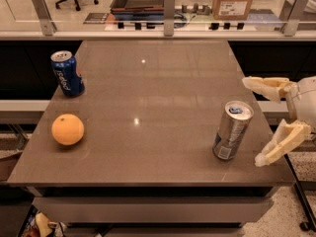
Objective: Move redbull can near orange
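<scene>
The redbull can [232, 131] stands upright near the table's right front edge, silver with blue patches low down and a blue tab. The orange [67, 129] lies near the left front of the table, far from the can. My gripper [256, 120] comes in from the right edge, just right of the can. It is open, with one cream finger [264, 85] above and behind the can's top and the other [281, 144] lower, by the table's right edge. It holds nothing and does not touch the can.
A shorter dark blue can [67, 73] stands at the table's left edge, behind the orange. The brown table [148, 93] has a glass barrier with metal posts along its far side. A cardboard box [235, 1] sits beyond it.
</scene>
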You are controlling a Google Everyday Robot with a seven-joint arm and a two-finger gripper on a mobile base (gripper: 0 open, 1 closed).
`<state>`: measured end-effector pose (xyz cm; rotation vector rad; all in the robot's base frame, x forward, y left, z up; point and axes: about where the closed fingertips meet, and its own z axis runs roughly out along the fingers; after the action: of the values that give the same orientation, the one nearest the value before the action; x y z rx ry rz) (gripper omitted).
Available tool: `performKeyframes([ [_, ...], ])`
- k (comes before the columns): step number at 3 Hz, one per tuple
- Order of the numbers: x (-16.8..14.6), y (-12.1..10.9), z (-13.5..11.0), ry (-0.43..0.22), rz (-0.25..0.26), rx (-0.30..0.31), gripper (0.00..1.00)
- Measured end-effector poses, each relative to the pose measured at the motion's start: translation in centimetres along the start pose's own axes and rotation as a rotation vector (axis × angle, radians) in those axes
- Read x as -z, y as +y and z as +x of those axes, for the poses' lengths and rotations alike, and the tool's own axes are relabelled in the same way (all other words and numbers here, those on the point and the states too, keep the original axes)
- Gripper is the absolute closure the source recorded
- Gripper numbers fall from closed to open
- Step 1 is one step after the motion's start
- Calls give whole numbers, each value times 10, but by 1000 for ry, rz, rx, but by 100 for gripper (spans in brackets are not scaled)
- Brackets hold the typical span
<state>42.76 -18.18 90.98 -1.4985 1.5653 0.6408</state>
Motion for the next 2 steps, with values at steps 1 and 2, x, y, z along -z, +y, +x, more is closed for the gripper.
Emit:
performKeyframes([
  [1, -11, 13, 4, -22, -33, 6, 0],
  [2, -11, 13, 4, -22, -33, 6, 0],
])
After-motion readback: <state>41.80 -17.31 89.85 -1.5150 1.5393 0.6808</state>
